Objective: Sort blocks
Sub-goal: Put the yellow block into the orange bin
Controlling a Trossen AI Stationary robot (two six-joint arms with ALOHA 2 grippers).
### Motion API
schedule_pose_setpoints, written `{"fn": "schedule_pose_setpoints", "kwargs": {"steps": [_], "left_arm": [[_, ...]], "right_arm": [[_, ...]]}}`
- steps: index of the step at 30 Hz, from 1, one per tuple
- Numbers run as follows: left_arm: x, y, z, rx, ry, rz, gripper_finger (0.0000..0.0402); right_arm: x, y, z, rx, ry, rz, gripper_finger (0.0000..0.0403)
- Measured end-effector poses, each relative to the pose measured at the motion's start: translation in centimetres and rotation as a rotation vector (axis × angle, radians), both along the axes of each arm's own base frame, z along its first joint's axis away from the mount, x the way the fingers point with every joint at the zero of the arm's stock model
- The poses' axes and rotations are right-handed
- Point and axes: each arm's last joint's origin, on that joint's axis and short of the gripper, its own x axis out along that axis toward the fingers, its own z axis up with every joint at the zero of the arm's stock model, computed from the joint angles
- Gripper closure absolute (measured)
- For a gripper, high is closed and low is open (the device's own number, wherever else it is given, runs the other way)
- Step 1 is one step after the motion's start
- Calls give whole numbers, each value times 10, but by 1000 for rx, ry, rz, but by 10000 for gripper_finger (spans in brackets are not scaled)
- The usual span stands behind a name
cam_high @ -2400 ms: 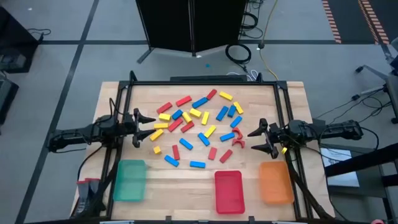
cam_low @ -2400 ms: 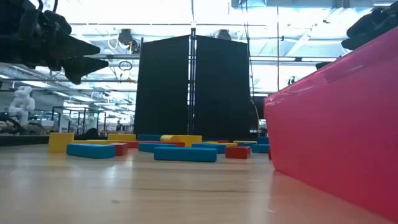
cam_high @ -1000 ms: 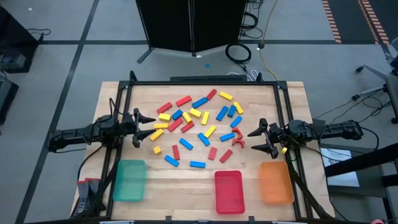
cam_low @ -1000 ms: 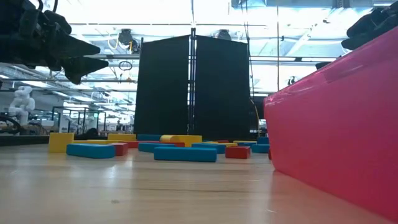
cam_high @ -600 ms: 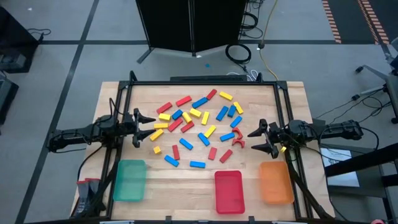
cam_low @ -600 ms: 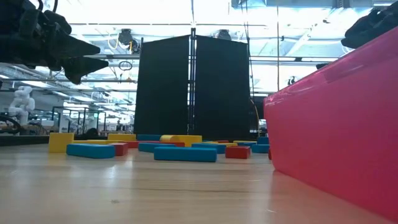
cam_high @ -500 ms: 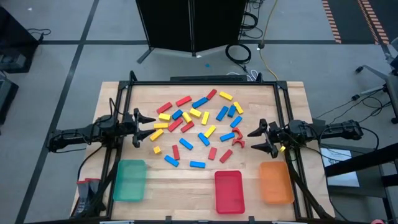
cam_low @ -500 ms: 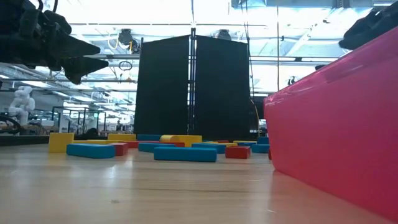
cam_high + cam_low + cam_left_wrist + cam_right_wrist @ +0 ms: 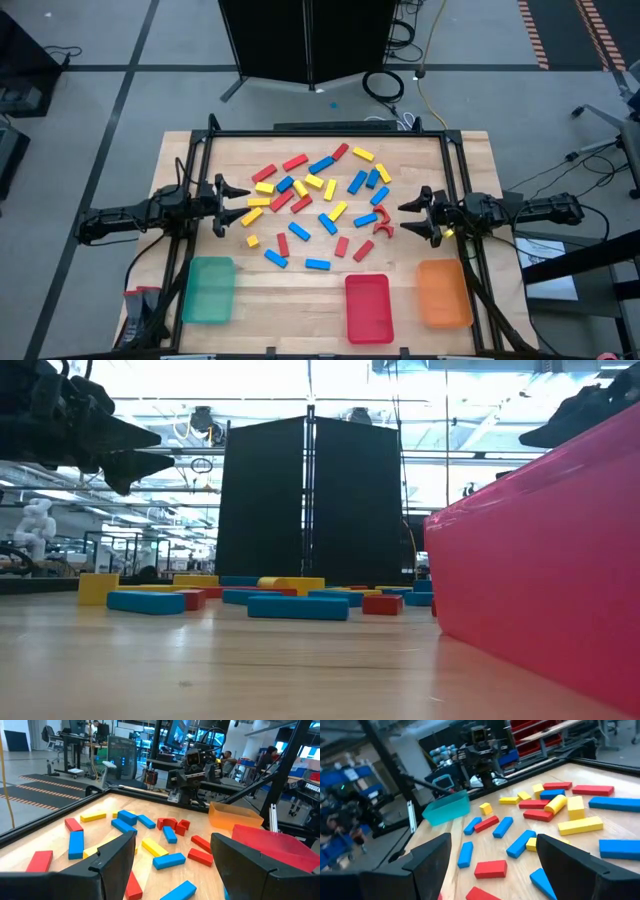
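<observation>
Nearest me I see the green tray (image 9: 209, 290), red tray (image 9: 367, 306) and orange tray (image 9: 443, 293) along the near table edge. Beyond them, the blocks (image 9: 318, 205) lie scattered mid-table, seemingly none in a tray. The left gripper (image 9: 233, 205) and right gripper (image 9: 412, 219) flank them, fingers apart, holding nothing.

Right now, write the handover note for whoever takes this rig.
Left hand: open, empty, at the table's left edge. Right hand: open, empty, at the right edge beside the red arches.
Blocks: all loose in the middle of the table.
Green tray, red tray and orange tray: along the near edge, no blocks in them.
Done: nothing sorted.
Left: every block.
</observation>
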Motion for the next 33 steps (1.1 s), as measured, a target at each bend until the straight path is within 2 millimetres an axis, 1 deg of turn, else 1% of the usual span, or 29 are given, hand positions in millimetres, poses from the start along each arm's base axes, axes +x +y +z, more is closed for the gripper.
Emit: {"fn": "schedule_pose_setpoints", "kwargs": {"steps": [7, 9, 11, 13, 14, 16, 18, 20, 23, 25, 27, 30, 33], "left_arm": [[-1, 1, 9, 10, -97, 33, 137], [-2, 3, 16, 5, -171, 111, 137], [-5, 6, 27, -115, -311, 187, 137], [-9, 6, 38, -260, -466, 191, 137], [-11, 6, 42, -320, -510, 180, 137], [-12, 5, 51, -410, -532, 125, 137], [-12, 3, 63, -460, -515, 70, 137], [-9, 1, 80, -476, -456, 38, 137], [3, -2, 110, -421, -295, 11, 137], [16, -3, 131, -364, -148, 12, 137], [32, -5, 145, -302, 45, 23, 137], [57, -8, 153, -255, 367, 41, 137], [82, -10, 140, -316, 651, 99, 137]], "right_arm": [[0, -1, 0, 92, -5, -33, 115], [0, -2, 1, 106, -9, -58, 115], [0, -2, 1, 121, -17, -84, 115], [0, -2, 1, 125, -19, -86, 115], [0, -2, 1, 125, -20, -87, 115], [0, -2, 1, 125, -19, -87, 115], [0, -2, 1, 116, -18, -86, 115], [0, -2, 1, 113, -18, -85, 115], [0, -2, 1, 112, -19, -85, 115], [0, -2, 1, 111, -19, -85, 115], [0, -2, 1, 111, -19, -85, 115], [0, -2, 1, 110, -18, -84, 115], [0, -2, 1, 110, -14, -81, 115]]}}
